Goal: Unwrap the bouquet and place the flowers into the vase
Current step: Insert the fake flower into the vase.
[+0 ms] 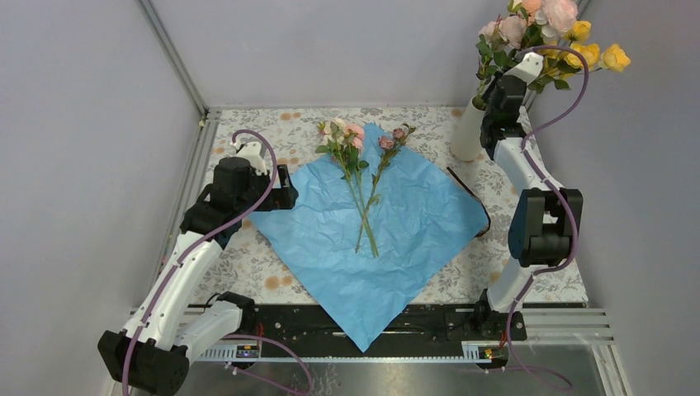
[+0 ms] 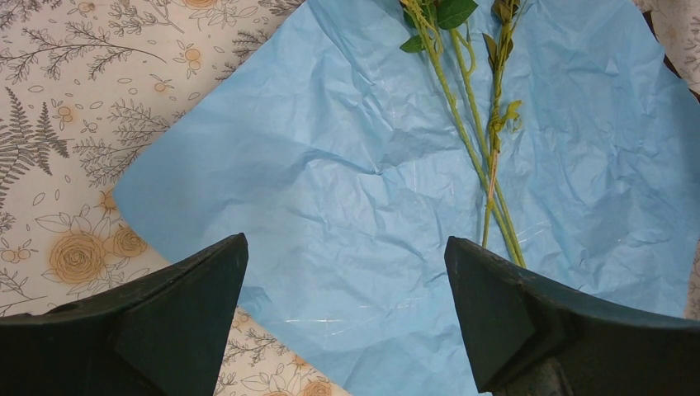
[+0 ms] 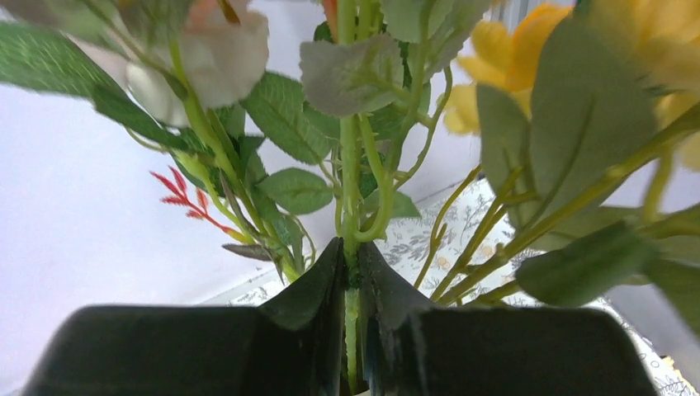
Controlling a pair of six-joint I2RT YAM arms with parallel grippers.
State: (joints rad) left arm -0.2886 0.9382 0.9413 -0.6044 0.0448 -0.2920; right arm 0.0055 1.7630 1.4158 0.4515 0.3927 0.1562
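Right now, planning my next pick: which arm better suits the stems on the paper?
Left, probably: the left gripper is open over the paper near the stems; the right gripper is shut on a stem at the vase.

A robotics lab test cell: plain grey wall panels (image 1: 82, 124), aluminium framing (image 1: 173, 58), a black mounting rail (image 1: 429, 318).

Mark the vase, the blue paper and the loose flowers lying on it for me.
vase (image 1: 467, 136), top view, its cream body.
blue paper (image 1: 417, 223), top view, a bare right part.
loose flowers (image 1: 355, 194), top view, a green stem.
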